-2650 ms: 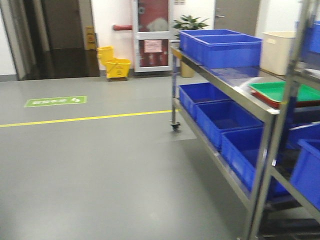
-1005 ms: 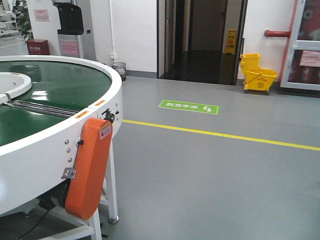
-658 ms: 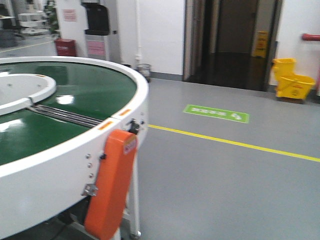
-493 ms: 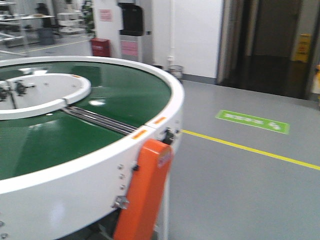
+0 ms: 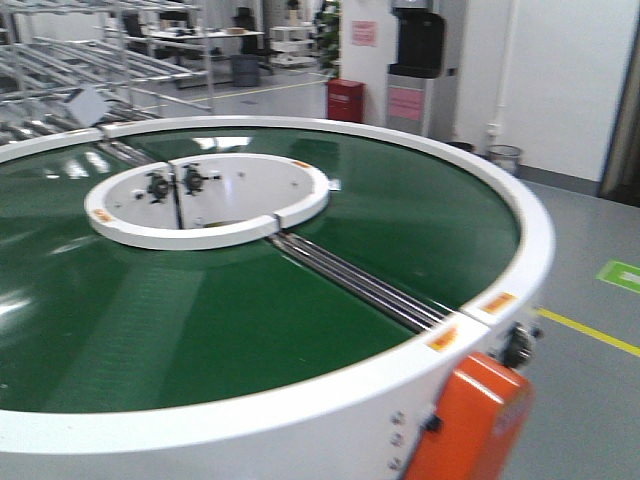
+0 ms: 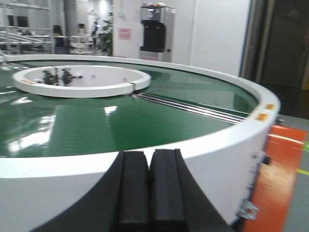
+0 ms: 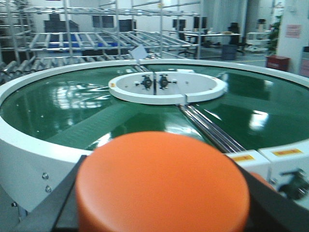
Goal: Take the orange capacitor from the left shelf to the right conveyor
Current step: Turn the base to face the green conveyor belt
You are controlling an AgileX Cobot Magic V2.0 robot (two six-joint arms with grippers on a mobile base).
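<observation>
**Progress.** The orange capacitor (image 7: 161, 181) is off the left shelf (which appears in none of the views) and sits in the right end effector (image 7: 163, 212). Pick-up and carry are judged complete. The right conveyor (image 5: 250, 330) lies directly in front of the robot, with its white rim just beyond the capacitor in the right wrist view. No capacitor shows on the green belt, so placement is not yet done. What is left is to reach over the rim, lower the part onto the belt and release it.

**Right end effector.** The capacitor's flat top fills the foreground, with dark finger parts flanking it at 9 and 3 o'clock. The end effector is judged clamped on the cylinder, though the contact faces are hidden beneath the top. The white central hub (image 7: 166, 87) stands at 12 o'clock from the capacitor, well apart.

**Left end effector** (image 6: 148, 162). The black pads are pressed together with nothing between them. It holds nothing and sits just short of the conveyor rim.

**Other.** In the front view an orange motor cover (image 5: 470, 420) is at 5 o'clock on the rim's outer wall.
</observation>
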